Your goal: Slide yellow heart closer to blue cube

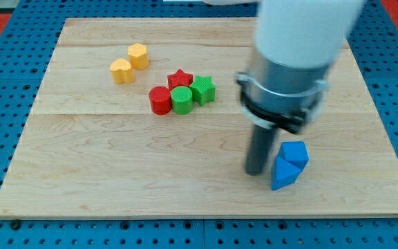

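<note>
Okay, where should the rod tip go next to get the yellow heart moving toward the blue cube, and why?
Probably swing my tip up-left, behind the yellow heart. It now sits beside the blue cube, far from the heart, which must be pushed down-right.

Single camera, set high at the board's (185, 197) near edge, looks steeply down and across it, close enough that the board nearly fills the frame (arm housing (299, 41) cropped at the view's top).

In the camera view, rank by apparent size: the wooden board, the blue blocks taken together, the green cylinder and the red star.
1. wooden board
2. blue blocks, nearer the view's bottom, which may enlarge them
3. green cylinder
4. red star, partly hidden behind the cylinder, so this last ranking is unsure
</note>
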### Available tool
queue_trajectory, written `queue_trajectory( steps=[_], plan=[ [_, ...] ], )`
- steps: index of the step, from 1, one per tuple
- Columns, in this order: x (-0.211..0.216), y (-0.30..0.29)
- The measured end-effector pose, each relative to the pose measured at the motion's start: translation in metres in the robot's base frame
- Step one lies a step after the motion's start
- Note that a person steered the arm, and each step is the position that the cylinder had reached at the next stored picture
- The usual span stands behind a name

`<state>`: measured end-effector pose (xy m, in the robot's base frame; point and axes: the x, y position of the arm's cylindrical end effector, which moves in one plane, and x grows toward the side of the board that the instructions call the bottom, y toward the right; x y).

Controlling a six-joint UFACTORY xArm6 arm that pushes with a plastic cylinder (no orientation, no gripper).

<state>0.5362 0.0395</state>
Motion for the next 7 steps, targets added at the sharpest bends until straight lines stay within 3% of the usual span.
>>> queue_trajectory(
  steps=[2,3,4,5,7],
  plan=[
    [-0.020,-0.229],
    [-0.090,-0.255],
    [-0.154,-0.242],
    [-0.189,-0.198],
    [-0.199,-0.060]
  ],
)
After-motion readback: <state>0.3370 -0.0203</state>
